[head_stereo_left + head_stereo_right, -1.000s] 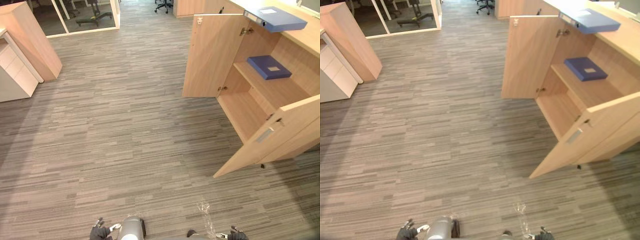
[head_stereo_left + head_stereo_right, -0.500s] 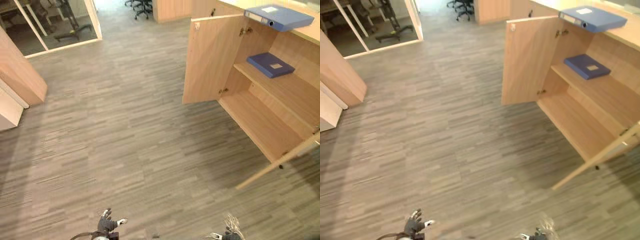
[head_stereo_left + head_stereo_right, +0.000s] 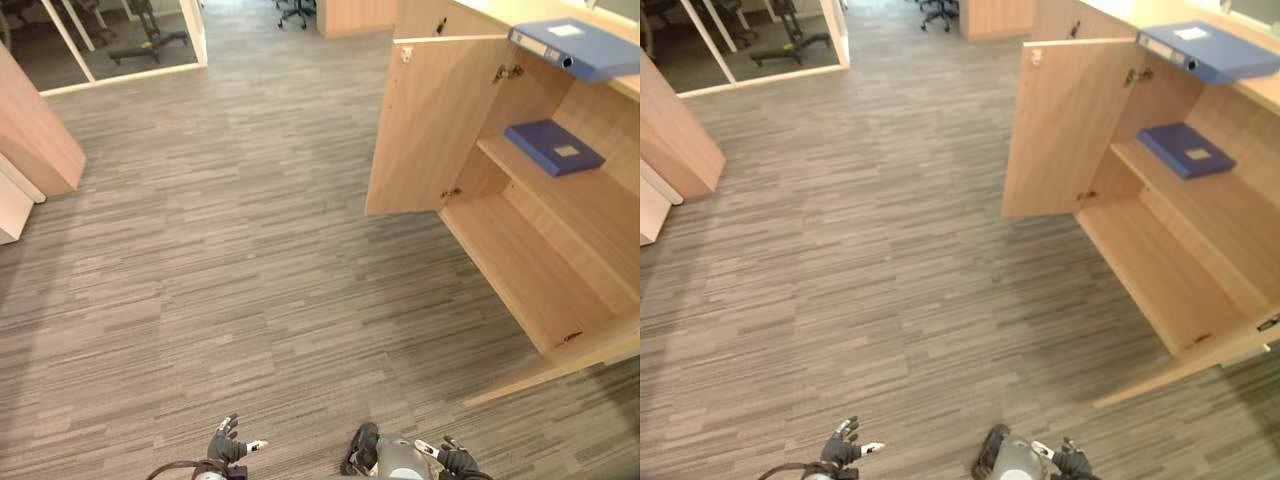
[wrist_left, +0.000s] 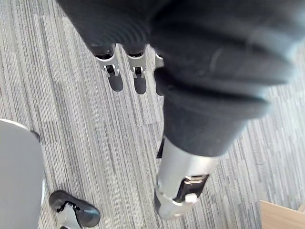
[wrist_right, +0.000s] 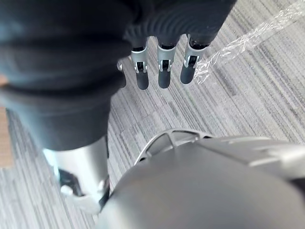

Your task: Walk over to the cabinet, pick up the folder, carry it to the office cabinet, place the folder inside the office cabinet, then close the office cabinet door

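A light blue folder [image 3: 580, 45] lies on top of the wooden office cabinet [image 3: 600, 215] at the upper right. A darker blue folder [image 3: 553, 146] lies flat on the cabinet's upper shelf. Both cabinet doors stand open: the far door [image 3: 430, 125] swings out toward the room, and the near door [image 3: 560, 365] is seen edge-on at the lower right. My left hand [image 3: 228, 447] and right hand [image 3: 452, 460] hang low at the bottom edge, far from the cabinet. The left hand's fingers [image 4: 114, 76] and the right hand's fingers [image 5: 162, 71] are straight over the carpet and hold nothing.
Striped grey carpet [image 3: 250, 260] stretches between me and the cabinet. A wooden cabinet [image 3: 35, 130] and a white unit [image 3: 12, 205] stand at the left. A glass partition [image 3: 130, 40] and office chairs [image 3: 295, 10] are at the back. A clear plastic strip [image 5: 248, 38] lies on the floor.
The camera has shifted: the open cabinet sits further right and nearer, and its near door has slid mostly out at the lower right. Both hands stay low and empty.
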Robot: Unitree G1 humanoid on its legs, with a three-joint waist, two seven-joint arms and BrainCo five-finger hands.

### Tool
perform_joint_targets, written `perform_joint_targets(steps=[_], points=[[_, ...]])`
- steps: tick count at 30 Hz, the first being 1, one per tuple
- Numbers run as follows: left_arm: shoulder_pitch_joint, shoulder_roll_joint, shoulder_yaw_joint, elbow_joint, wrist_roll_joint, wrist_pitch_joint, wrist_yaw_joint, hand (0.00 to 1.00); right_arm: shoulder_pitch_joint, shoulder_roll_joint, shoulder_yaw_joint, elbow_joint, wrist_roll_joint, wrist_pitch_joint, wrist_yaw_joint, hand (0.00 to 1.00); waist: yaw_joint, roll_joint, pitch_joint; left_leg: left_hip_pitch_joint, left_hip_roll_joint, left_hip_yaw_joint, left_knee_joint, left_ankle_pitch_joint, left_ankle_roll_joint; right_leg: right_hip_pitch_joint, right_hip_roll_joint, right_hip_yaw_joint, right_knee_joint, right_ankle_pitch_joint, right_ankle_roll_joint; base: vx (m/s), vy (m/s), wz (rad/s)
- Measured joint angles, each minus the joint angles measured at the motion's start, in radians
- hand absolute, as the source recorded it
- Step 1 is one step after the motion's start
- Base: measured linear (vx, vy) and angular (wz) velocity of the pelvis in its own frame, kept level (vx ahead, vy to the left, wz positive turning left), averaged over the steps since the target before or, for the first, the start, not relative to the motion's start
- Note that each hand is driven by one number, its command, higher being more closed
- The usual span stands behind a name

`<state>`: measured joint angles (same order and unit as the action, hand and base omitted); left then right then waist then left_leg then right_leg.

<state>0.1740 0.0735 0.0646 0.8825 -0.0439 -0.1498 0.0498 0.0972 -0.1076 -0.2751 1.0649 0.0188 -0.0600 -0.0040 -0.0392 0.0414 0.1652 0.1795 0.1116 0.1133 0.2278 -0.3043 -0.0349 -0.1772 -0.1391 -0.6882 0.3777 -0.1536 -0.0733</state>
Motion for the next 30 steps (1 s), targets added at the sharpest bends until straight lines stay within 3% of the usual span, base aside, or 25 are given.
perform_joint_targets(steps=[1, 2, 3, 4, 5, 7, 11, 15, 16, 18, 20, 21, 22, 23, 24, 25, 26, 27, 29, 30], points=[[-0.005, 0.001, 0.007, -0.004, -0.004, 0.001, -0.001, 0.0, 0.004, 0.011, -0.012, 0.002, 0.0, 0.002, 0.0, 0.0, 0.001, -0.011, 0.005, -0.027, 0.014, 0.001, 0.068, -0.002, -0.004, 0.018, 0.012, -0.011, -0.018, -0.004, -0.005, 0.25, -0.313, 0.43], [-0.006, -0.003, 0.018, -0.018, -0.009, 0.001, -0.001, 0.0, 0.013, 0.02, -0.016, 0.011, 0.0, 0.004, 0.0, 0.0, 0.001, -0.025, 0.011, -0.099, 0.046, 0.002, 0.233, 0.004, -0.023, 0.059, 0.04, -0.03, -0.064, -0.002, -0.001, 0.24, -0.3, 0.37], [-0.004, -0.018, 0.037, -0.035, -0.029, 0.001, -0.001, 0.0, 0.029, 0.017, -0.016, 0.016, 0.0, 0.008, 0.0, 0.0, 0.009, -0.026, 0.011, -0.189, 0.095, 0.002, 0.466, 0.023, -0.087, 0.115, 0.084, -0.036, -0.117, 0.0, -0.002, 0.22, -0.269, 0.24], [-0.004, -0.023, 0.046, -0.039, -0.038, 0.002, 0.0, 0.0, 0.029, 0.014, -0.016, 0.024, 0.0, 0.009, 0.0, 0.0, 0.016, -0.024, 0.011, -0.22, 0.114, 0.004, 0.554, 0.028, -0.104, 0.137, 0.101, -0.034, -0.136, 0.0, -0.002, 0.24, -0.195, -0.07], [-0.004, -0.028, 0.06, -0.05, -0.044, 0.002, 0.0, 0.0, 0.029, 0.011, -0.015, 0.032, 0.0, 0.01, 0.0, 0.0, 0.027, -0.024, 0.01, -0.28, 0.14, 0.016, 0.699, 0.027, -0.102, 0.18, 0.129, -0.027, -0.176, 0.0, -0.002, 0.29, -0.175, -0.24], [-0.005, -0.03, 0.073, -0.057, -0.05, 0.001, 0.002, 0.0, 0.023, 0.009, -0.016, 0.033, 0.0, 0.01, 0.0, 0.0, 0.032, -0.029, 0.013, -0.346, 0.157, 0.052, 0.76, 0.021, -0.091, 0.23, 0.154, -0.006, -0.225, 0.003, 0.001, 0.29, -0.143, -0.33], [-0.003, -0.029, 0.123, -0.07, -0.067, -0.001, 0.022, 0.0, -0.024, -0.014, -0.016, 0.065, -0.001, 0.016, -0.001, 0.0, 0.057, -0.038, 0.02, -0.421, 0.139, 0.036, 0.492, 0.011, -0.074, 0.284, 0.155, 0.105, -0.274, 0.017, 0.011, 0.23, -0.001, -0.8], [-0.005, -0.028, 0.182, -0.037, -0.079, -0.014, 0.047, 0.0, -0.028, -0.02, -0.007, 0.07, -0.005, 0.017, -0.009, 0.0, 0.056, -0.041, 0.027, -0.404, 0.133, -0.172, 0.016, 0.082, -0.113, 0.34, 0.127, 0.204, -0.304, 0.015, 0.073, 0.27, 0.125, -0.72], [-0.006, -0.027, 0.19, -0.023, -0.082, -0.016, 0.052, 0.0, -0.026, -0.02, -0.007, 0.071, -0.005, 0.017, -0.009, 0.0, 0.056, -0.04, 0.026, -0.399, 0.133, -0.191, -0.029, 0.1, -0.117, 0.347, 0.121, 0.219, -0.305, 0.013, 0.087, 0.3, 0.288, -0.64], [-0.006, -0.018, 0.197, 0.029, -0.086, -0.017, 0.07, 0.0, -0.011, -0.02, -0.008, 0.069, -0.006, 0.017, -0.009, 0.0, 0.056, -0.036, 0.022, -0.361, 0.111, -0.188, -0.096, 0.188, -0.127, 0.387, 0.077, 0.271, -0.296, 0.0, 0.146, 0.42, 0.448, -0.74], [0.001, -0.009, 0.198, 0.091, -0.088, -0.017, 0.078, 0.0, 0.02, -0.024, -0.01, 0.066, -0.006, 0.017, -0.008, 0.0, 0.061, -0.042, -0.015, -0.331, 0.044, -0.16, -0.078, 0.38, -0.114, 0.379, -0.022, 0.326, -0.236, -0.036, 0.22, 0.4, 0.501, -0.77], [-0.001, 0.006, 0.198, 0.102, -0.089, -0.017, 0.079, 0.0, 0.025, -0.01, -0.011, 0.069, -0.006, 0.018, -0.009, 0.0, 0.06, -0.071, -0.022, -0.325, 0.004, -0.131, -0.067, 0.363, -0.102, 0.368, -0.074, 0.342, -0.208, -0.043, 0.237, 0.31, 0.401, -0.63], [-0.003, 0.018, 0.191, 0.115, -0.089, -0.017, 0.081, 0.0, 0.033, 0.002, -0.017, 0.066, -0.005, 0.018, -0.005, 0.0, 0.06, -0.086, -0.034, -0.303, -0.046, -0.09, -0.084, 0.341, -0.063, 0.324, -0.151, 0.354, -0.129, -0.029, 0.265, 0.36, 0.518, -0.5], [-0.004, 0.019, 0.188, 0.129, -0.091, -0.018, 0.081, 0.0, 0.037, 0.006, -0.018, 0.064, -0.004, 0.019, -0.004, 0.0, 0.061, -0.091, -0.039, -0.286, -0.083, -0.061, -0.094, 0.335, -0.034, 0.278, -0.21, 0.364, -0.052, -0.011, 0.261, 0.32, 0.528, -0.54], [-0.003, 0.021, 0.189, 0.131, -0.093, -0.016, 0.081, 0.0, 0.042, 0.007, -0.019, 0.063, -0.004, 0.019, -0.001, 0.0, 0.058, -0.096, -0.041, -0.26, -0.125, -0.042, -0.113, 0.325, -0.009, 0.241, -0.27, 0.358, 0.029, 0.005, 0.235, 0.31, 0.539, -0.37], [-0.002, 0.026, 0.189, 0.135, -0.092, -0.016, 0.08, 0.0, 0.057, 0.009, -0.049, 0.047, 0.0, 0.019, 0.003, 0.0, 0.053, -0.096, -0.043, -0.212, -0.176, -0.023, -0.15, 0.32, 0.023, 0.202, -0.354, 0.323, 0.151, 0.034, 0.153, 0.33, 0.574, -0.17], [0.001, 0.022, 0.187, 0.137, -0.085, -0.016, 0.077, 0.0, 0.065, 0.006, -0.06, 0.029, 0.001, 0.02, 0.002, 0.0, 0.04, -0.093, -0.044, -0.171, -0.211, -0.016, -0.173, 0.31, 0.047, 0.18, -0.433, 0.261, 0.261, 0.072, 0.037, 0.26, 0.442, -0.04], [0.001, 0.025, 0.188, 0.138, -0.08, -0.016, 0.076, 0.0, 0.065, 0.007, -0.059, 0.019, 0.001, 0.018, 0.003, 0.0, 0.03, -0.094, -0.044, -0.149, -0.225, -0.011, -0.18, 0.3, 0.063, 0.171, -0.477, 0.213, 0.326, 0.095, -0.011, 0.23, 0.411, 0.0], [-0.004, 0.041, 0.186, 0.138, -0.064, -0.015, 0.073, 0.0, 0.063, 0.01, -0.055, 0.009, 0.0, 0.018, 0.003, 0.0, 0.026, -0.089, -0.042, -0.109, -0.225, -0.008, -0.194, 0.294, 0.073, 0.164, -0.492, 0.125, 0.397, 0.09, -0.002, 0.17, 0.257, -0.03], [-0.005, 0.05, 0.18, 0.136, -0.052, -0.016, 0.071, 0.0, 0.063, 0.012, -0.055, 0.009, 0.0, 0.018, 0.003, 0.0, 0.027, -0.094, -0.039, -0.084, -0.217, -0.007, -0.198, 0.292, 0.076, 0.167, -0.468, 0.079, 0.401, 0.053, 0.055, 0.21, 0.211, -0.11]])
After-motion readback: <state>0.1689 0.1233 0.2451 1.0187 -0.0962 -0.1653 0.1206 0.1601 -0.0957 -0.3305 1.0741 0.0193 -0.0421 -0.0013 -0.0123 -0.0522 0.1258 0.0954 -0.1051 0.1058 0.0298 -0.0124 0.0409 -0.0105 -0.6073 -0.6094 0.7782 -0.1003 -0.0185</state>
